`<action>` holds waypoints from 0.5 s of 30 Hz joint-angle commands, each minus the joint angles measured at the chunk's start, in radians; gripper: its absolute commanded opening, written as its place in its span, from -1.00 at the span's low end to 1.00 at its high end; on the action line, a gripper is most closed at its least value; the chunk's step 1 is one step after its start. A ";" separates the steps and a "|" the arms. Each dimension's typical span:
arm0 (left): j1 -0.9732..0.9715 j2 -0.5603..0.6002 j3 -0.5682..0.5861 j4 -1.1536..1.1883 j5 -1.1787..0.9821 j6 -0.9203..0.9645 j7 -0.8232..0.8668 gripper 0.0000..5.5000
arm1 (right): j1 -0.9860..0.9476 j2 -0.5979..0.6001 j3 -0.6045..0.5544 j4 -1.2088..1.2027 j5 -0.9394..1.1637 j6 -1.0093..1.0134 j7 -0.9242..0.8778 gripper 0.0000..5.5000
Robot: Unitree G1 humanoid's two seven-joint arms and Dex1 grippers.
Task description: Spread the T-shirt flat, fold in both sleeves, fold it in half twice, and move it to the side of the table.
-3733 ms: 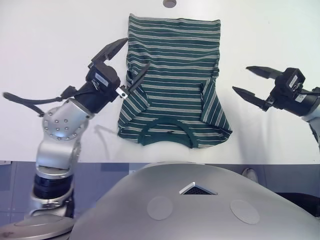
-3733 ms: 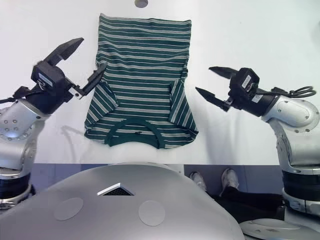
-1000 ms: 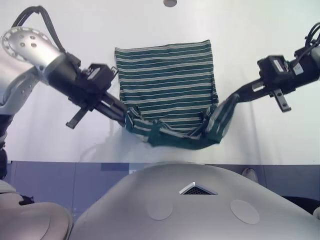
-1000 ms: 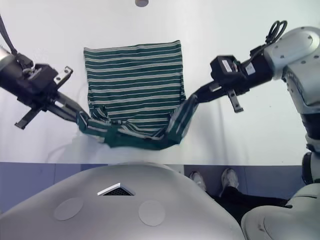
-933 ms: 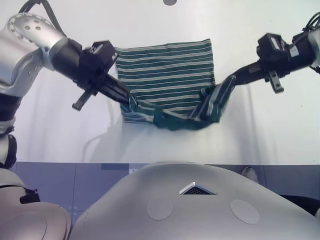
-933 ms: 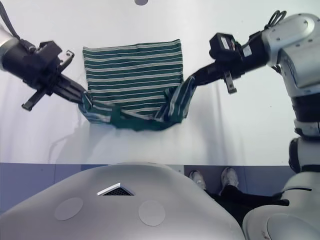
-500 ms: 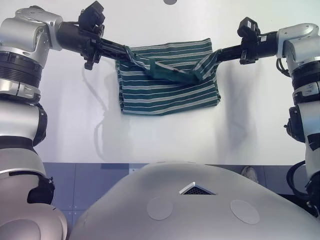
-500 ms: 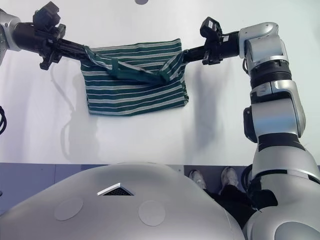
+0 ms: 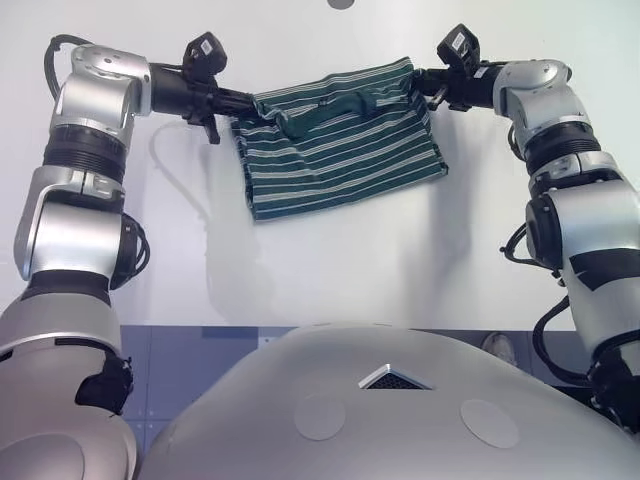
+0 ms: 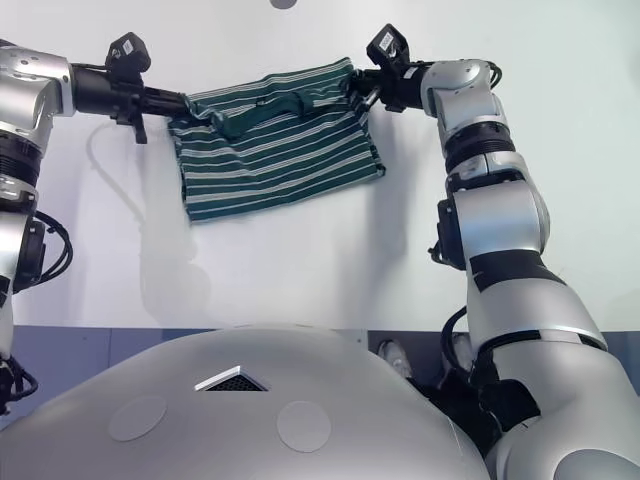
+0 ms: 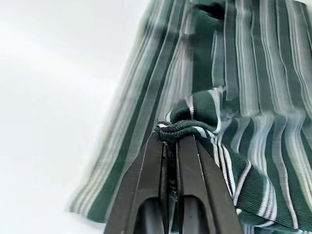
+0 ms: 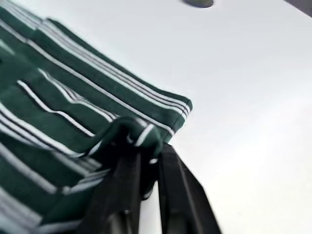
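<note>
Two arms stretch out over the white desk [image 9: 320, 260], the left arm [image 9: 95, 90] on one side and the right arm [image 9: 540, 85] on the other. Between them is the T-shirt [image 9: 340, 150], dark green with thin white stripes. It sits on the far half of the desk, a little crooked, with its right side farther away than its left. The shirt is folded over on itself, and the dark green collar [image 9: 330, 108] lies on top near the far edge. The left jaws are pressed together on a bunched bit of cloth at the far left corner of the shirt. In the left wrist view the two black fingers [image 11: 151, 185] squeeze a rolled green hem between their tips. The right jaws are pressed together on the far right corner. In the right wrist view the black fingers [image 12: 122, 190] pinch a fold of striped cloth. The near part of the shirt lies flat on the desk. A small grey round spot [image 9: 340, 4] sits at the far edge of the desk, past the shirt.
</note>
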 commanded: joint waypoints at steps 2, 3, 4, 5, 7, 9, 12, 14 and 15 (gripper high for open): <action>0.034 -0.017 0.155 -0.010 -0.004 0.087 0.237 -0.66 | -0.005 0.057 -0.120 0.020 0.057 0.105 -0.201 -0.47; 0.060 -0.019 0.178 -0.040 -0.007 0.106 0.270 -0.61 | 0.004 0.064 -0.144 0.016 0.069 0.112 -0.233 -0.42; 0.099 -0.017 0.197 -0.089 -0.012 0.132 0.291 -0.54 | 0.016 0.069 -0.170 0.006 0.086 0.116 -0.255 -0.34; 0.137 -0.016 0.214 -0.140 -0.017 0.158 0.311 -0.44 | 0.029 0.071 -0.192 -0.005 0.100 0.117 -0.272 -0.24; 0.234 -0.009 0.264 -0.264 -0.015 0.208 0.395 -0.29 | 0.068 0.072 -0.250 -0.046 0.137 0.114 -0.322 -0.07; 0.310 -0.020 0.328 -0.370 -0.012 0.240 0.504 -0.16 | 0.108 0.073 -0.295 -0.095 0.163 0.107 -0.385 -0.04; 0.402 -0.093 0.441 -0.589 -0.030 0.235 0.684 -0.01 | 0.182 0.096 -0.368 -0.249 0.207 0.025 -0.481 -0.04; 0.466 -0.187 0.488 -0.810 -0.069 0.171 0.764 -0.01 | 0.284 0.130 -0.345 -0.509 0.183 -0.090 -0.514 -0.04; 0.500 -0.231 0.495 -0.907 -0.069 0.109 0.801 -0.01 | 0.345 0.144 -0.311 -0.655 0.154 -0.128 -0.521 -0.04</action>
